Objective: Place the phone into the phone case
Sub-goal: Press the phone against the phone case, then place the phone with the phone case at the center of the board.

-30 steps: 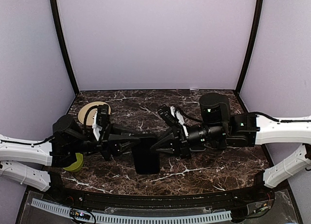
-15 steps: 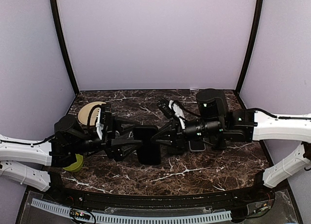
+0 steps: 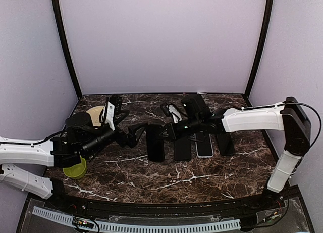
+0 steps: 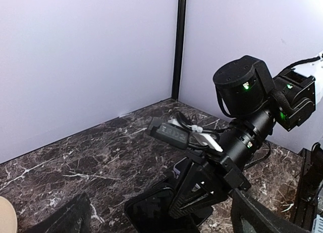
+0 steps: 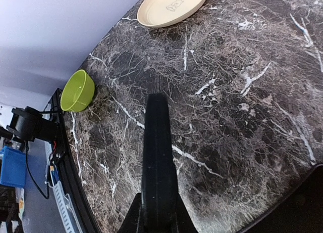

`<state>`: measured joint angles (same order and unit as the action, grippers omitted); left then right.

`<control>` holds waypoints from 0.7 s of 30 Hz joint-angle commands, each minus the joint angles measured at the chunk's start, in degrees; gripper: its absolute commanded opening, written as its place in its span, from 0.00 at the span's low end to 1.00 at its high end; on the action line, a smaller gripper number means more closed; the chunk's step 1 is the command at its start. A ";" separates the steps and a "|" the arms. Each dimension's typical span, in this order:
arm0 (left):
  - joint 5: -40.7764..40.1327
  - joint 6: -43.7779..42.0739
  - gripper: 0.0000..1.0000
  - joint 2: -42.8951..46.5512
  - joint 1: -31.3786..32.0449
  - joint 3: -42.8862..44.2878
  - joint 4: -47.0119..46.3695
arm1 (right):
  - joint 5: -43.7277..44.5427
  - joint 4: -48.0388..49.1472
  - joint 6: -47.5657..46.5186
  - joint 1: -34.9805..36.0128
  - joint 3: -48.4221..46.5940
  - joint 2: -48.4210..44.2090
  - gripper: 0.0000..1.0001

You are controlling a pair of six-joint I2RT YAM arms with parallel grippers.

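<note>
The green bowl (image 3: 75,169) and the cream plate (image 3: 92,115) at the left are both empty, and the left gripper (image 3: 135,134) beside them is spread wide, holding nothing. The dark slab (image 3: 155,143) I take for the phone hangs low over mid-table (image 3: 126,172), pinched at one end by the right gripper (image 3: 162,132). On that single hold it could sag or slip free beside the three flat slabs (image 3: 182,149) further right.

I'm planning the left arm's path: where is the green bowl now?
In the top view, the green bowl sits at the table's near left, partly under the left arm, nearer than the beige plate.
</note>
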<state>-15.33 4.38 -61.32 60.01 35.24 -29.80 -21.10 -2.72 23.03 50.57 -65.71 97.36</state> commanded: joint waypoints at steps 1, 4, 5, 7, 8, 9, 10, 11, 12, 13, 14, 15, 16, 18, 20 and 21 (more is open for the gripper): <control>-4.88 -1.94 0.99 -0.81 0.02 2.25 4.04 | -8.13 10.91 8.05 -2.66 -4.66 5.03 0.00; -5.29 -2.18 0.99 -1.17 0.02 2.68 4.93 | -11.18 13.82 11.95 -4.59 -4.43 8.11 0.00; -5.35 -2.14 0.99 -1.28 0.02 2.79 5.06 | -12.56 14.25 12.76 -5.14 -4.78 9.28 0.00; -5.16 -2.09 0.99 -1.57 0.02 3.15 5.55 | -16.10 13.95 13.30 -5.76 -5.97 11.97 0.00; -5.11 -2.07 0.99 -1.75 0.02 3.25 5.88 | -16.86 13.97 13.46 -5.96 -6.38 13.13 0.00; -5.09 -2.04 0.99 -1.81 0.02 3.38 6.02 | -17.25 14.75 13.97 -6.08 -6.40 14.06 0.00; -5.08 -2.06 0.99 -1.95 0.02 3.45 6.26 | -17.43 15.37 14.56 -6.21 -6.32 14.90 0.00; -5.13 -2.08 0.99 -2.00 0.02 3.56 6.43 | -17.43 16.23 15.23 -6.45 -6.21 15.72 0.00; -5.18 -2.18 0.99 -2.15 0.02 3.63 6.60 | -17.30 16.68 15.97 -6.84 -6.19 16.73 0.01; -5.29 -2.23 0.99 -2.23 0.02 3.72 6.73 | -16.92 16.68 16.23 -7.12 -6.23 17.25 0.05; -5.35 -2.33 0.99 -2.34 0.02 3.79 6.96 | -16.16 16.19 16.52 -7.59 -6.33 18.16 0.08; -5.44 -2.43 0.99 -2.46 0.02 3.91 7.13 | -15.31 15.47 16.51 -8.14 -6.35 18.77 0.11; -5.56 -2.51 0.99 -2.50 0.02 3.98 7.30 | -14.36 14.24 15.96 -8.46 -6.54 19.37 0.14; -5.93 -2.56 0.99 -2.75 0.02 4.22 7.77 | -12.26 10.69 14.13 -8.79 -7.50 20.49 0.18; -6.46 -2.54 0.99 -3.08 0.02 4.60 8.48 | -10.80 7.67 12.57 -8.82 -9.05 21.63 0.19; -6.71 -2.58 0.99 -3.23 0.02 4.89 8.94 | -10.21 6.75 12.04 -8.82 -9.54 22.04 0.20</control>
<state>-20.56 2.61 -64.18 60.01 37.60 -22.76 -34.39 7.09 37.71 42.28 -72.20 117.38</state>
